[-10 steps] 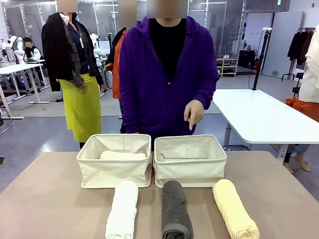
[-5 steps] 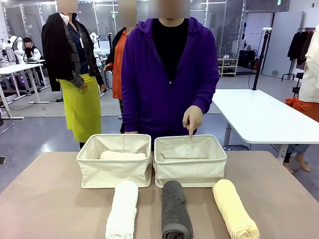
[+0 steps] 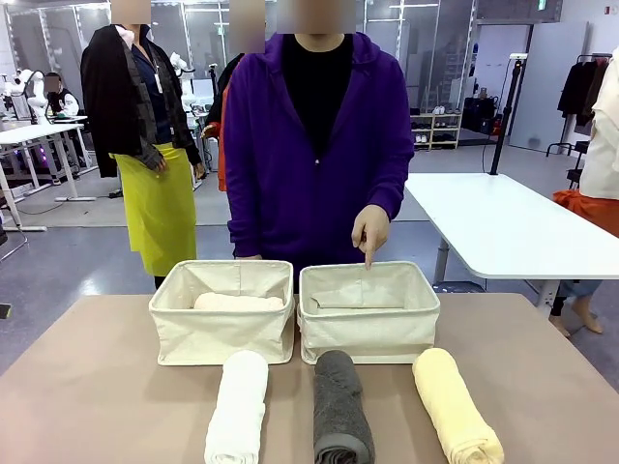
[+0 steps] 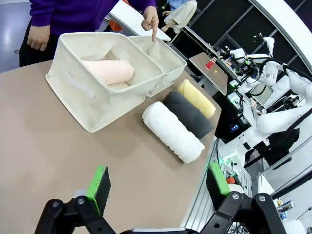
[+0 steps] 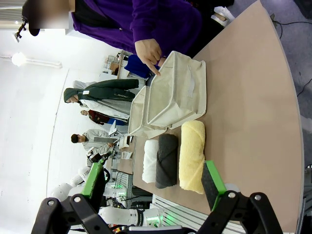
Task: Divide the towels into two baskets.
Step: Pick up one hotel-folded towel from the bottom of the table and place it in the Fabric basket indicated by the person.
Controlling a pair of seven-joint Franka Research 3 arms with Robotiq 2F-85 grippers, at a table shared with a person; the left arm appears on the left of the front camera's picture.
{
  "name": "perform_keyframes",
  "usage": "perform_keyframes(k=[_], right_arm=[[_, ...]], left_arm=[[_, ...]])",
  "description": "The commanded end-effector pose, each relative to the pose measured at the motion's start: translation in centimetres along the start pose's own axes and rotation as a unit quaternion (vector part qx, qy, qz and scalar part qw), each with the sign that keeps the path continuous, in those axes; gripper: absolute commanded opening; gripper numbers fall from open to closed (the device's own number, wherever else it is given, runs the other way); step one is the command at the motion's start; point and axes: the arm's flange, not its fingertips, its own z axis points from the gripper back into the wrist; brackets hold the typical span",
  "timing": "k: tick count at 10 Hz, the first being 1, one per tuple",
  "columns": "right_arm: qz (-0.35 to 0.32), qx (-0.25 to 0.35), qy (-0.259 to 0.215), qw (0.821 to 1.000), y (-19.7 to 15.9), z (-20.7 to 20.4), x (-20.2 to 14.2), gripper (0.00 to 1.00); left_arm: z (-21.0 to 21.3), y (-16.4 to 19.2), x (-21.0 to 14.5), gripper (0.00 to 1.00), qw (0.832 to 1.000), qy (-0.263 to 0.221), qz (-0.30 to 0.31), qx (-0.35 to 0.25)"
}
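No writing, label, brand or number can be read in any of the views.

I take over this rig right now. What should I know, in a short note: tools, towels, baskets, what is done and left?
Tools: left tool open and empty; right tool open and empty.
Towels: peach towel lies in the left basket; white towel, dark grey towel and yellow towel lie side by side on the table before the baskets.
The person's hand points down at the right basket.
Done: one towel placed. Left: three towels to divide.
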Motion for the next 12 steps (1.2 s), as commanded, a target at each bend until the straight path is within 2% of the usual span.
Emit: perform_keyframes(k=[1, 3, 4, 7, 12], right_arm=[[0.018, -0.049, 0.043, 0.998, 1.2, -1.5, -0.1, 1.0], [0.016, -0.105, 0.118, 0.987, 2.3, -7.5, -0.9, 1.0], [0.025, -0.147, 0.161, 0.976, 2.5, -10.6, -1.8, 1.0], [0.034, -0.207, 0.241, 0.948, 3.4, -18.9, -5.2, 1.0], [0.087, -0.292, 0.266, 0.915, 3.2, -28.9, -10.5, 1.0]], left_arm=[[0.1, -0.1, 0.0, 1.0, 1.0, -0.002, 0.0, 0.0], [0.1, -0.1, 0.0, 1.0, 1.0, -0.002, 0.0, 0.0], [0.1, -0.1, 0.0, 1.0, 1.0, -0.002, 0.0, 0.0], [0.1, -0.1, 0.0, 1.0, 1.0, -0.002, 0.0, 0.0], [0.1, -0.1, 0.0, 1.0, 1.0, -0.002, 0.0, 0.0]])
